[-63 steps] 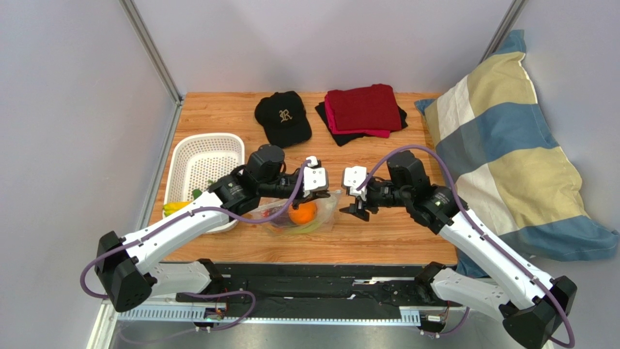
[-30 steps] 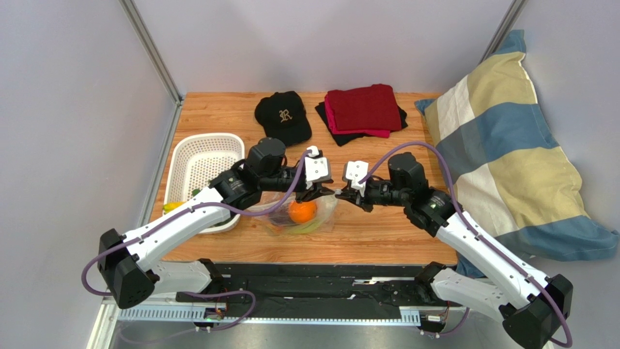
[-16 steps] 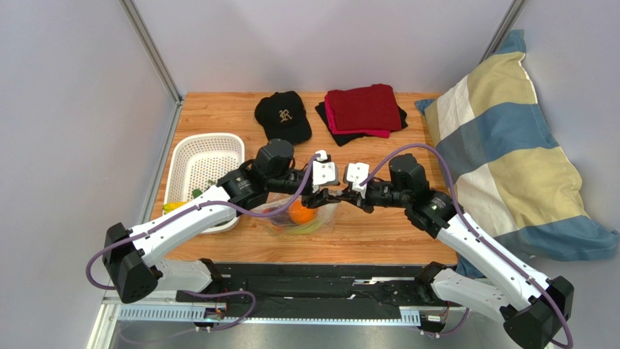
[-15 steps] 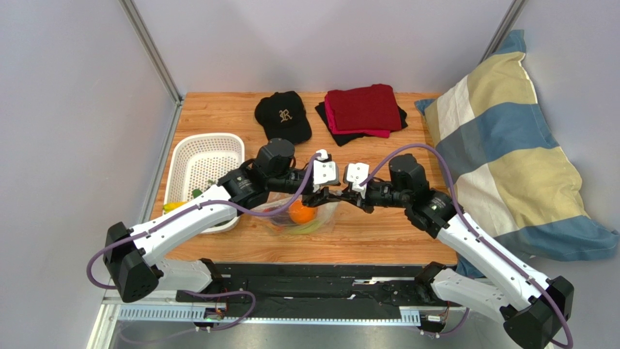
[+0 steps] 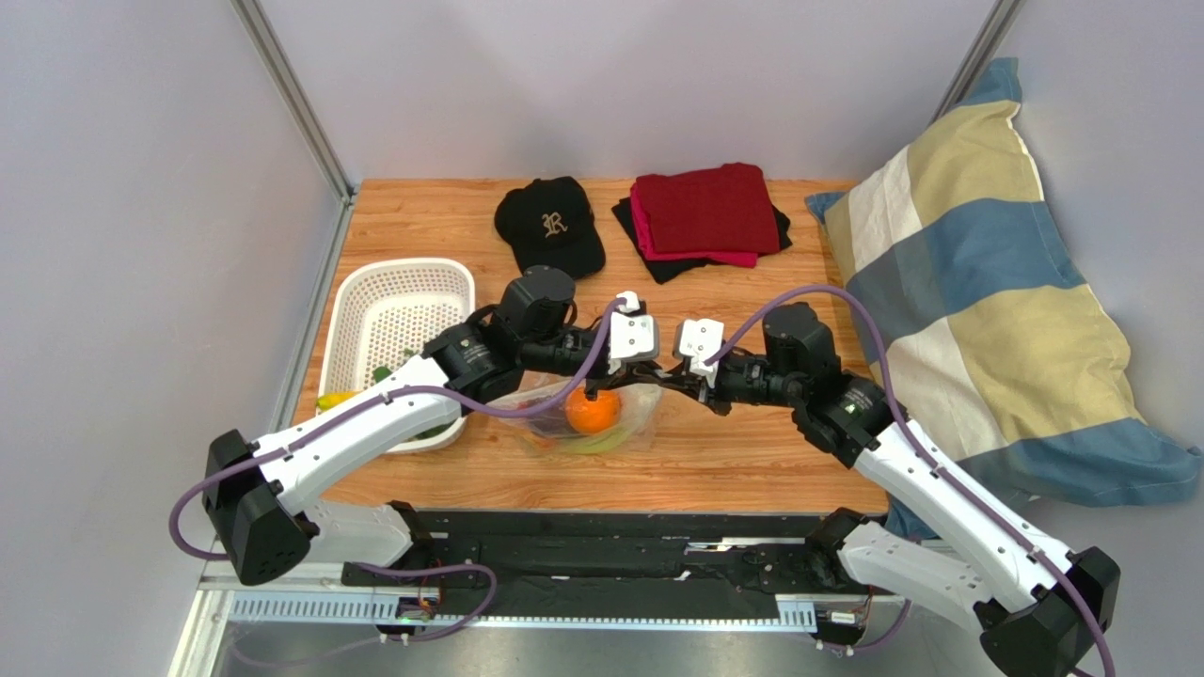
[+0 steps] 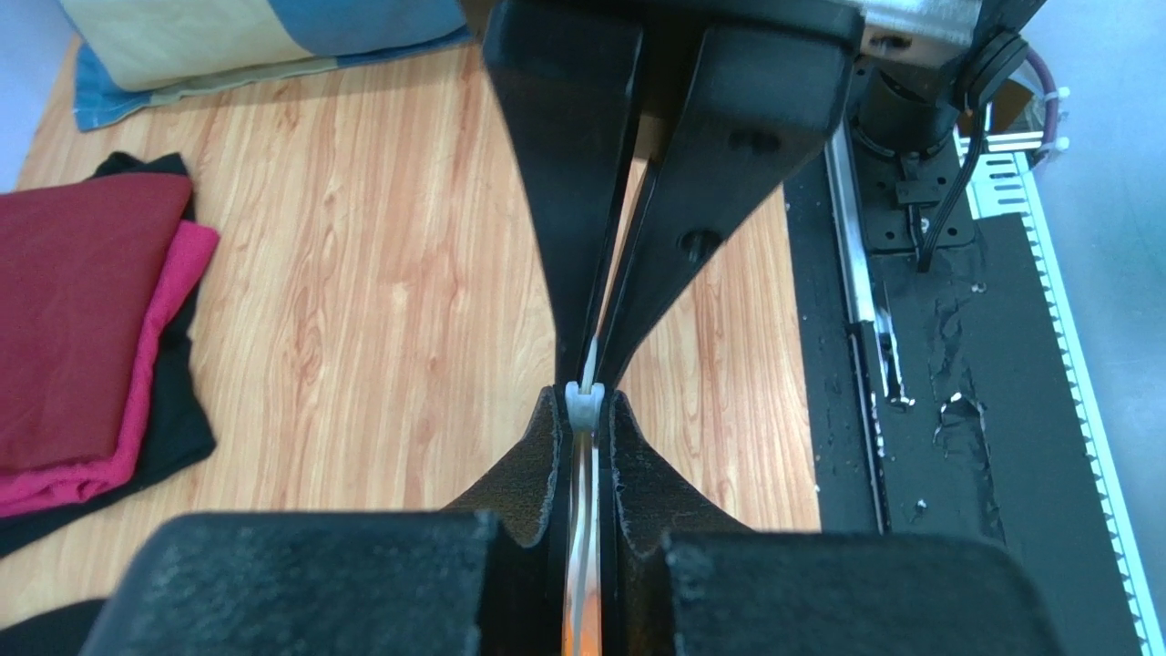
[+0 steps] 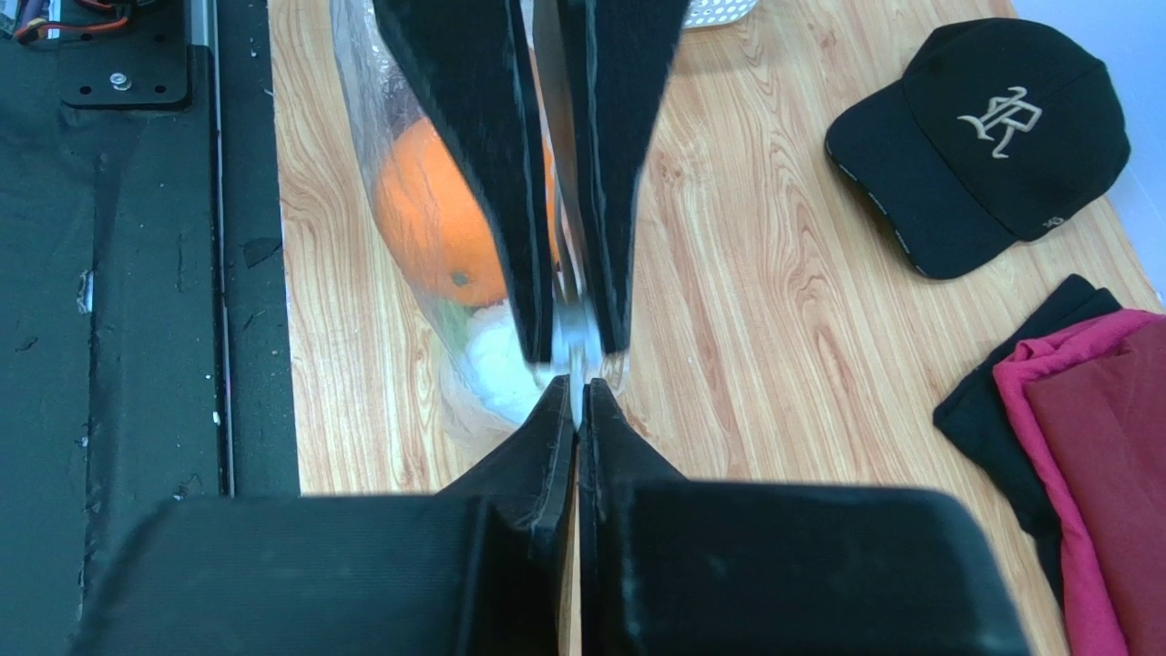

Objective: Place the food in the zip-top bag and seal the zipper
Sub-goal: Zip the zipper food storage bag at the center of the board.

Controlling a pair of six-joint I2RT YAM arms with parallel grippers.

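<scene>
At table front-centre, bag: zip-top bag (image 5: 622, 418) rests on the wooden table (image 5: 763, 452) between the two arms, with its mouth edge lifted up to the grippers.
Contents: orange (image 5: 592, 411) inside, plain through the clear film. Pale stalk (image 5: 605, 442) lies under it on the near side. A reddish patch at the bag's left end is too small to identify.
Zipper: zipper (image 6: 585, 401) shows edge-on in the left wrist view as a thin whitish strip, running between both sets of fingers.
Left gripper: left gripper (image 6: 586, 413) is pinched down on the zipper, fingers almost meeting with only the strip between them.
Right gripper: right gripper (image 7: 576, 399) is clamped on the same strip, facing the left one tip to tip, the tips just beside each other.
Loose food: yellow piece (image 5: 337, 404) at the near end of the white basket (image 5: 396, 303), partly under the left arm. Cannot tell whether it is inside or beside.
Basket position: left of the bag, near it.
Far edge of table: black cap (image 5: 550, 226) and folded red cloths (image 5: 704, 212) side by side, the cloths stacked on a black one.
Right side: striped pillow (image 5: 975, 282) leans past the table's right edge.
</scene>
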